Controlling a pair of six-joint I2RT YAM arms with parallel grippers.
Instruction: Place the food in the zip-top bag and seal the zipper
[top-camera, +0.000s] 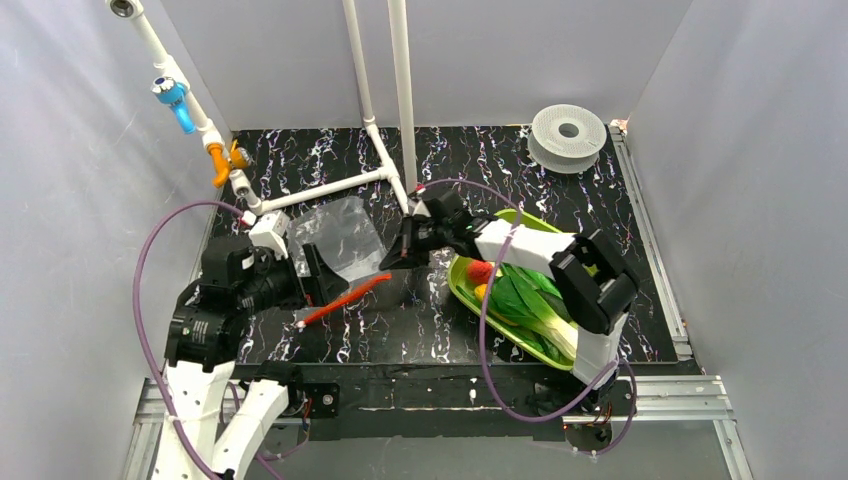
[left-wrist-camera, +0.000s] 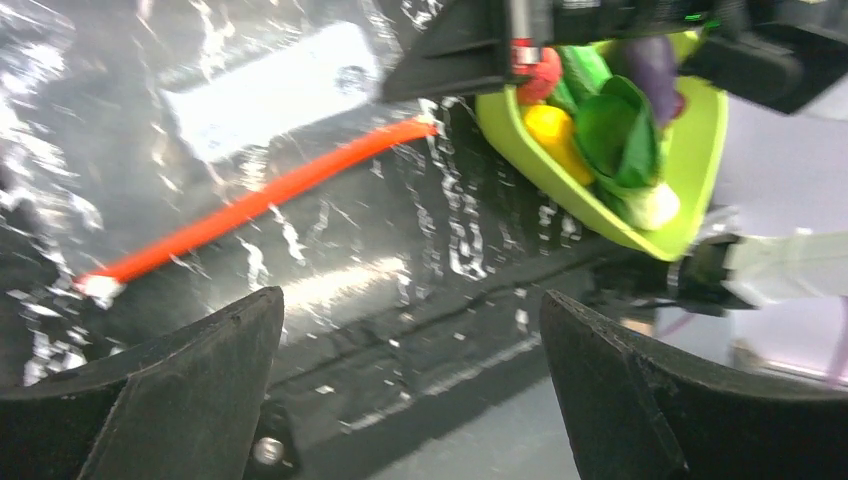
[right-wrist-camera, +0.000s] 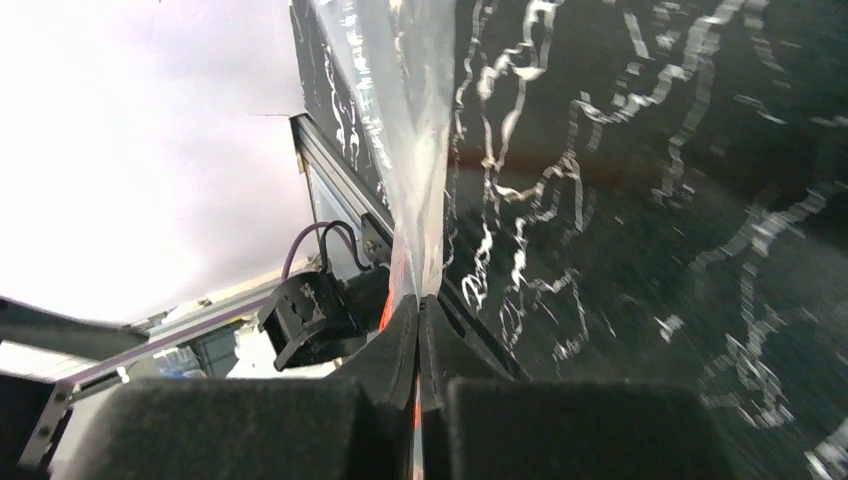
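Spreading under both arms, the black marbled table carries the lime-green tray at 4 o'clock of its centre, with the food heaped in it. The zip-top bag lies at 9 o'clock of the centre. The right gripper is pinched tight on the bag's edge. The left gripper gapes wide at the bag's 7 o'clock, holding nothing. The zipper lines the bag's 6 o'clock edge.
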